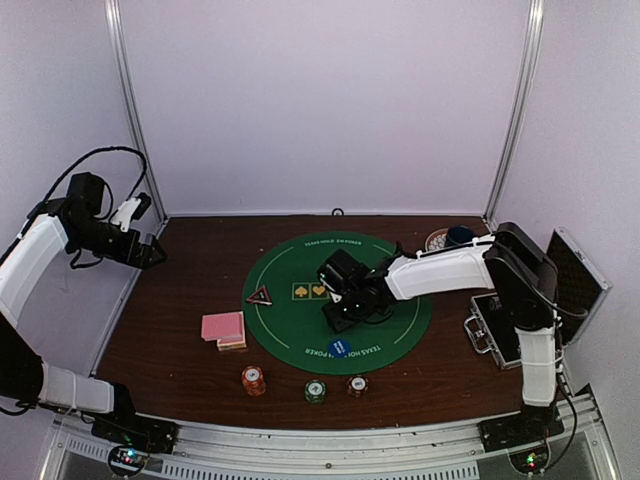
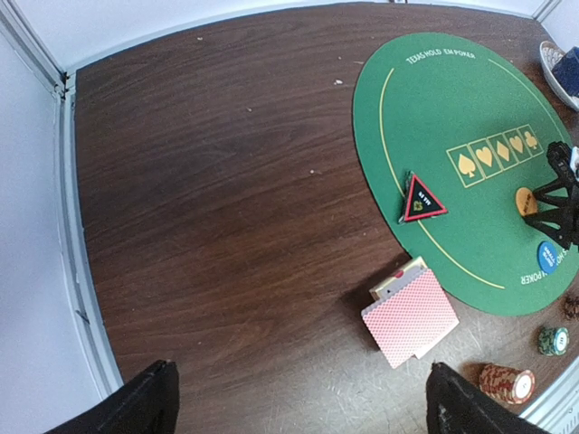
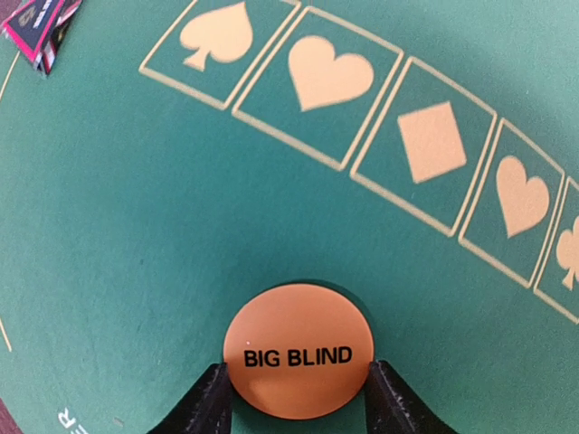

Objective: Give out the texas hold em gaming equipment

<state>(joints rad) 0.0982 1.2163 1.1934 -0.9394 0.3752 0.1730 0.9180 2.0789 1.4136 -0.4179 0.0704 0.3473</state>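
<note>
From above, three stacks stand along the near edge of the counter (image 1: 170, 350): left orange-red stack (image 1: 253, 380), green stack (image 1: 315, 390), right orange-red stack (image 1: 357, 385). One card deck (image 1: 223, 327), long axis left-right, lies just off the green mat (image 1: 300, 260). One triangle marker (image 1: 259, 296) and one blue button (image 1: 339, 348) lie on the mat.

Left wrist: left end effector (image 2: 300, 371) apart, empty, over bare wood.

Right wrist: right end effector (image 3: 298, 365) clamped on the one orange button (image 3: 299, 339), open felt ahead.

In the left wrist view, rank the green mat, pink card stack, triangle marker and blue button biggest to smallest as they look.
1. green mat
2. pink card stack
3. triangle marker
4. blue button
The stack lies nearer the camera, which flatters it.
</note>
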